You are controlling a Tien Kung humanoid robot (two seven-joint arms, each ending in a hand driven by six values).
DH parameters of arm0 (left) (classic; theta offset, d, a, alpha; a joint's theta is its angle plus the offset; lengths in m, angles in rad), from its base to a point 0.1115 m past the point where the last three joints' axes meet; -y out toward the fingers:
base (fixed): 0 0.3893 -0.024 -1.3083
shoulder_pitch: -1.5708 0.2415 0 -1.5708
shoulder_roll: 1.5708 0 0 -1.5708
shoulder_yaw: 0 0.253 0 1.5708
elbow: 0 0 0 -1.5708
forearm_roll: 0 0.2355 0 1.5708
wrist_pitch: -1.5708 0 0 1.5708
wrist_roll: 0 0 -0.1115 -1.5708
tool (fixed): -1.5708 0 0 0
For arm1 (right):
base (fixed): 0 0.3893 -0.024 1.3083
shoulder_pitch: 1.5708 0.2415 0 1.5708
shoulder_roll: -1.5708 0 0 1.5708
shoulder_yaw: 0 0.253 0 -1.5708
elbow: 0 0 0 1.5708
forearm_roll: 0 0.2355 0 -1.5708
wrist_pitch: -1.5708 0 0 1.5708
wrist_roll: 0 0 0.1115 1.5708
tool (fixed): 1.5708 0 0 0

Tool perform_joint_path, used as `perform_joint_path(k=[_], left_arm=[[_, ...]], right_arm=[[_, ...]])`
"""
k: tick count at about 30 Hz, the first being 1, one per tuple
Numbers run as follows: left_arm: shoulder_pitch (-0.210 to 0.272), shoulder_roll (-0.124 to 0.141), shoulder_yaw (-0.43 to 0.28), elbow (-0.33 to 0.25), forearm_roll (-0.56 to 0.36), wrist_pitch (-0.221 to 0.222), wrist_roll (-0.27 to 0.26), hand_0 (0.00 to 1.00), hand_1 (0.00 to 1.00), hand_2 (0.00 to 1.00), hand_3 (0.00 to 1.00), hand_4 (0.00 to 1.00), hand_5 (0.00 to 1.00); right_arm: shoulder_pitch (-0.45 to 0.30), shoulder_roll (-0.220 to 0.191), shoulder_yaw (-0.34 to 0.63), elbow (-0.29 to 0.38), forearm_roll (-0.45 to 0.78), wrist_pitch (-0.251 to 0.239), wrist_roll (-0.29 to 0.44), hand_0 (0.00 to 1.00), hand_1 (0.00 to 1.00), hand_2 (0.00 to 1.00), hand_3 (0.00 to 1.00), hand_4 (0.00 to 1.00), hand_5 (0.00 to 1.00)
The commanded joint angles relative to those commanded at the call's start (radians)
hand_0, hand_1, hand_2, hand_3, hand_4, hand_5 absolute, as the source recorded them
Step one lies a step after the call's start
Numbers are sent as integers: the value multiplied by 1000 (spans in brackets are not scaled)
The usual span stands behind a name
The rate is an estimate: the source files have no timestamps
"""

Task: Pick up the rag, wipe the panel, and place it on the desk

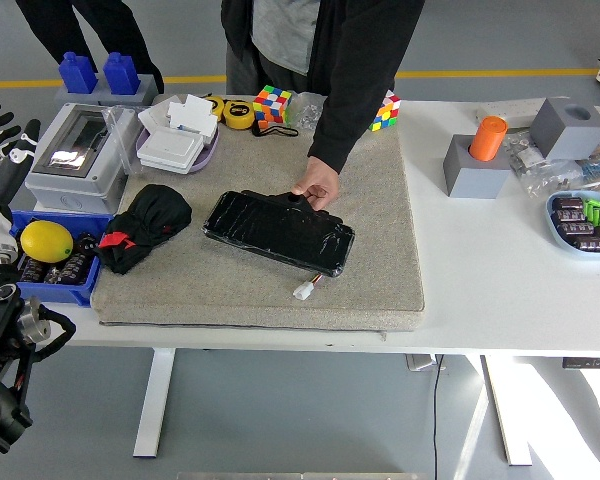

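On the mat, the rag (145, 226) lay set down beside the panel (278, 231); left hand (0, 150) spread, empty, wiping over.

High head view over table (500, 290)

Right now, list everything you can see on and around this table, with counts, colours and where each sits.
rag: 1, black with red, mat's left
panel: 1, black, mat centre
mat: 1, grey, on table
electrical box: 1, grey, far left
bin: 1, blue, left edge
lemon: 1, yellow, in bin
cubes: 2, multicoloured, far side
cylinder: 1, orange, right
tray: 1, light blue, right edge
person's hand: 1, on panel's far edge
left hand: 1, open, far left
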Motion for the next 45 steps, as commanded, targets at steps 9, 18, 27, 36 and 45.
perform_joint_path(k=[9,18,27,36,45], left_arm=[[19,7,-9,-7,20,-13,30,559,630,660,650,909,303],[27,7,-6,-25,23,-16,33,566,627,655,645,900,303],[32,10,-14,-49,25,-20,39,564,625,655,644,898,305],[44,9,-9,-65,27,-24,44,565,625,653,641,895,304],[55,9,-10,-76,25,-26,48,567,624,651,638,893,305]], right_arm=[[10,-4,-4,-5,1,2,-7,591,604,537,534,905,360],[19,-11,-9,-6,3,1,-5,591,604,537,533,905,361],[30,-15,-20,-5,7,-5,-6,591,604,539,534,903,361],[32,-13,-25,-5,9,-14,-8,591,603,532,525,898,367],[32,-13,-20,-4,5,-15,-6,590,602,529,524,900,367]])
